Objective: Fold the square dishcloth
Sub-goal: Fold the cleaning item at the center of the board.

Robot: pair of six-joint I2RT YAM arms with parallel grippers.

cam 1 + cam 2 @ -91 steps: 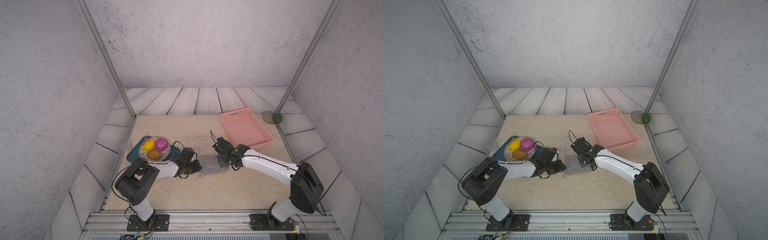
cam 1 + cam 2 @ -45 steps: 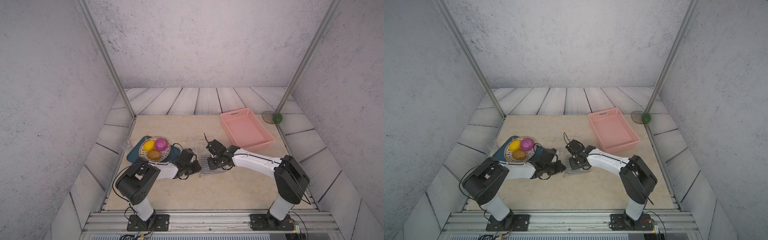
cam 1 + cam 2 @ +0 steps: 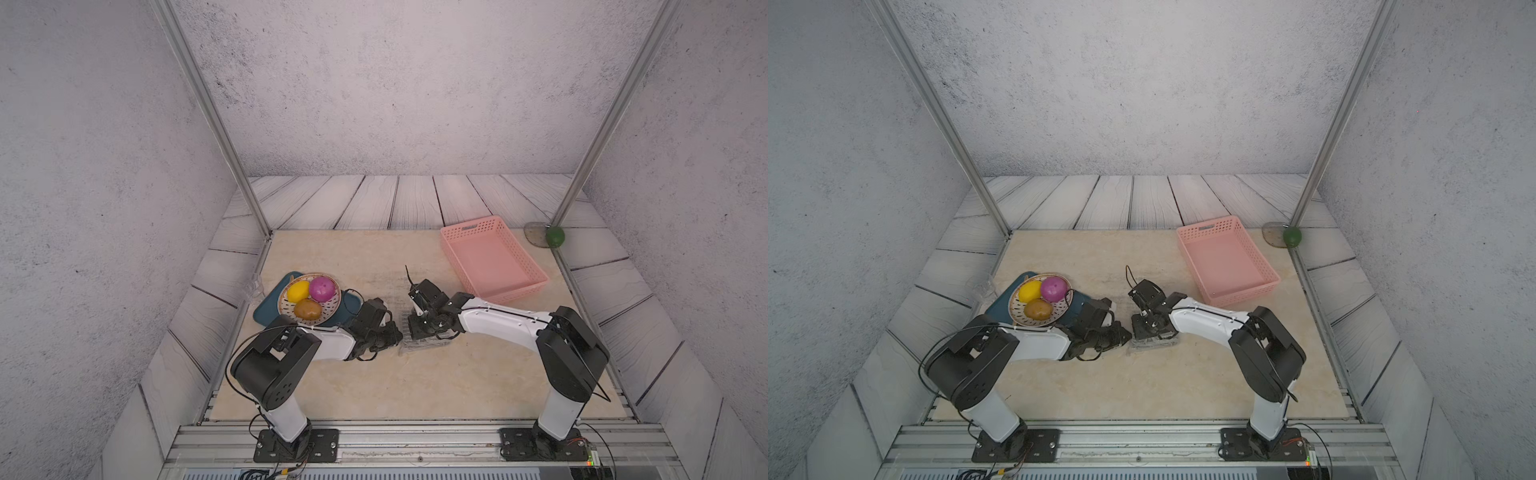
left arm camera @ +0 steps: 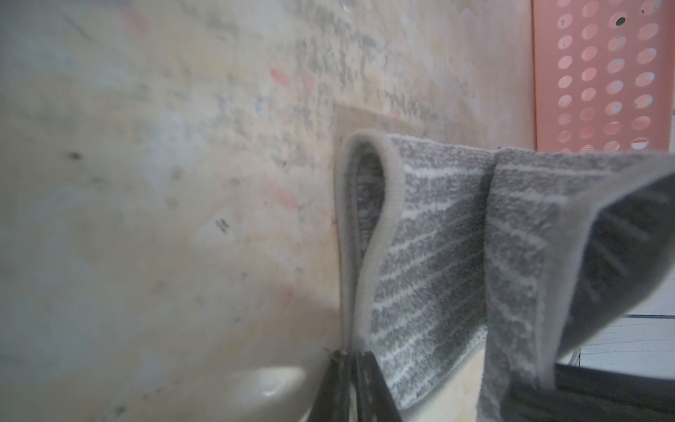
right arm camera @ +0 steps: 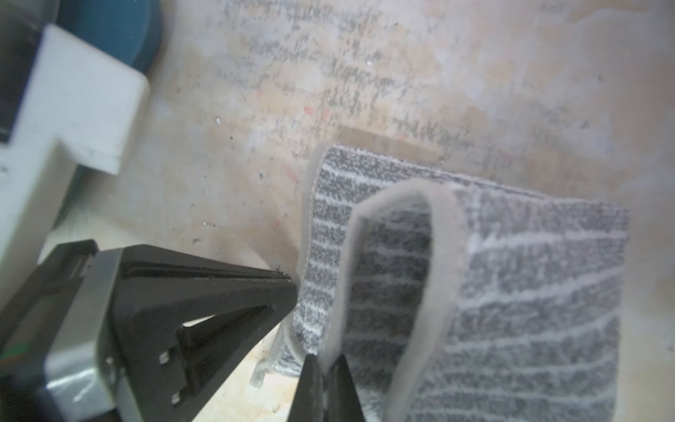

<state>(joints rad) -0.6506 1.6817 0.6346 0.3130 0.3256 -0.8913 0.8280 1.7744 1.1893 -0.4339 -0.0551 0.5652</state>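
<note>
Lying near the middle of the tabletop (image 3: 415, 386), the dishcloth (image 5: 529, 292) is partly doubled over. One edge hem is pinched by the narrowly closed left end effector (image 4: 349, 361), and the raised, looped flap is held at its hem by the closed right end effector (image 5: 326, 361).

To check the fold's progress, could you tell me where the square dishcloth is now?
In a top view, the square dishcloth lies mid-table between the fruit bowl and the pink basket, gripped by the left pincer and the right pincer.
</note>
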